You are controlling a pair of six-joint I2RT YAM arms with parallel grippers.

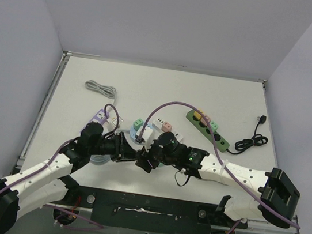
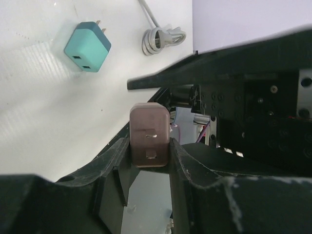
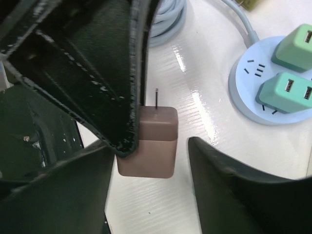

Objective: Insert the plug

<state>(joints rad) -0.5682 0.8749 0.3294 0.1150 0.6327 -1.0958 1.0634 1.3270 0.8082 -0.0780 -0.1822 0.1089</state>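
Observation:
The plug (image 2: 149, 135) is a brown cube-shaped adapter with two flat prongs. My left gripper (image 2: 149, 146) is shut on it, one finger pressing each side, and holds it above the white table. In the right wrist view the same plug (image 3: 153, 141) hangs between the fingers of my right gripper (image 3: 151, 161), which is open, with a clear gap to its right finger. The left arm's black finger (image 3: 87, 63) covers the plug's upper left corner. In the top view both grippers meet at the table's near middle, left gripper (image 1: 130, 153), right gripper (image 1: 145, 161), and the plug is hidden between them.
A round light-blue socket hub (image 3: 253, 100) with two green adapters (image 3: 287, 90) lies just beyond the grippers. A green power strip (image 1: 207, 130) and black cable (image 1: 254, 139) lie at right. A teal adapter (image 2: 87, 46) lies by the right gripper and a coiled grey cable (image 1: 100, 89) at left.

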